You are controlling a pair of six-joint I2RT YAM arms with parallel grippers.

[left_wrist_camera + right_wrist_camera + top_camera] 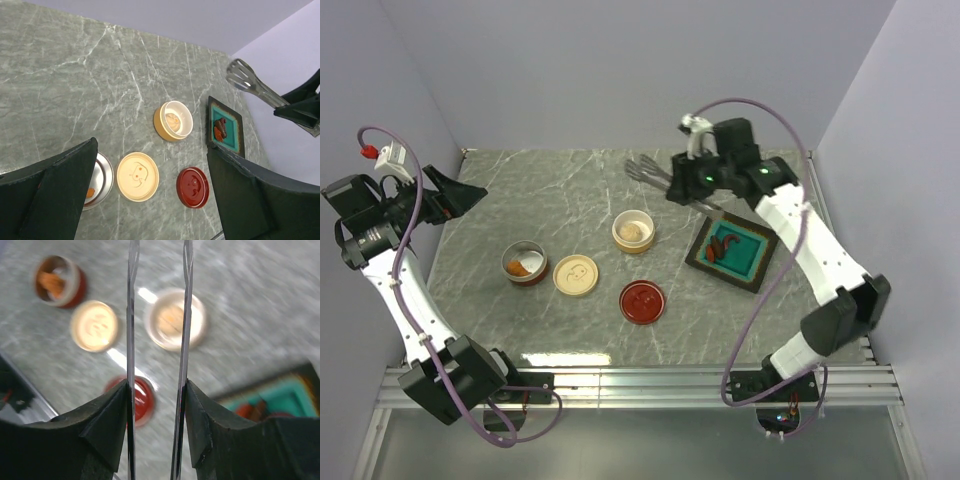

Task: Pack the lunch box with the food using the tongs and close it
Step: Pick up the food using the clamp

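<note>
Silver tongs (650, 173) are pinched between the fingers of your right gripper (156, 395), above the far right of the table, tips pointing left. Your left gripper (460, 195) is spread wide at the far left, holding nothing. Food (722, 245) lies on the teal tray (750, 258) at right

Grips the tongs (131, 330) in the right end effector (156, 390), both thin arms parallel, above a blurred cream bowl (175, 319), cream lid (94, 326), red lid (144, 399) and teal tray (285, 392).
</note>
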